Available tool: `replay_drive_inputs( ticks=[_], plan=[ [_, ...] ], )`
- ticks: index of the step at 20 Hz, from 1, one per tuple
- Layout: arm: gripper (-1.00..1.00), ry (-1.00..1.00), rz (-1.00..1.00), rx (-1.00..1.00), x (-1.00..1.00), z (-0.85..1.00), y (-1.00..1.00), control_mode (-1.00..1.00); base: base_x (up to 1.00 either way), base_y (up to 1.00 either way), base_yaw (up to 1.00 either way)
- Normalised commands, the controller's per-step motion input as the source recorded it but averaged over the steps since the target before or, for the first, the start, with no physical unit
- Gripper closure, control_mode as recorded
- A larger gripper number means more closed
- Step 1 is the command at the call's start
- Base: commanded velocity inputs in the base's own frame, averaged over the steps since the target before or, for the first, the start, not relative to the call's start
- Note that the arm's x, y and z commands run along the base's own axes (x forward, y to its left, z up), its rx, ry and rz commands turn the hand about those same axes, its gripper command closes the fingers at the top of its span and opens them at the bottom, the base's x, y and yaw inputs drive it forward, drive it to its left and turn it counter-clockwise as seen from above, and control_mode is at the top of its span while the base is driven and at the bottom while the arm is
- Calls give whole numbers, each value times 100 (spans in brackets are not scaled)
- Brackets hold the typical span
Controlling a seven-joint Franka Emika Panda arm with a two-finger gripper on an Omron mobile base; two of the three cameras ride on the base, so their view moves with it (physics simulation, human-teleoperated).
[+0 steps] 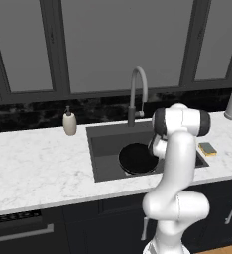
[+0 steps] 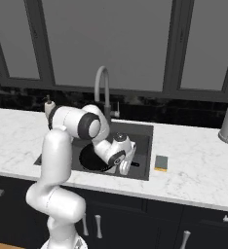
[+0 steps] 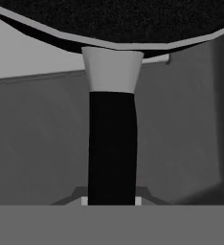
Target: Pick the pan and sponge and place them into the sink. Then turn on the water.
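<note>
One item, the pan [image 1: 136, 158], hangs low inside the sink [image 1: 102, 144], its handle pinched in the claw [image 2: 127, 167]. Best release it flat and gently. Next comes the sponge [image 1: 207, 148], on the surface right of the basin.

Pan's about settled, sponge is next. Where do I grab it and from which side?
Take the sponge from straight above, jaws across its short sides. It lies flat, grey-green face up, on the counter right of the sink, with free space all round it.
</note>
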Motion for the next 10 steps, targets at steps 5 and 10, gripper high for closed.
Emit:
replay_drive_inputs(
  ticks=[5,10],
  plan=[
    [100,0,0,0,46,-30,0,-100,0,0,0],
    [100,0,0,0,62,-22,0,-100,0,0,0]
  ],
)
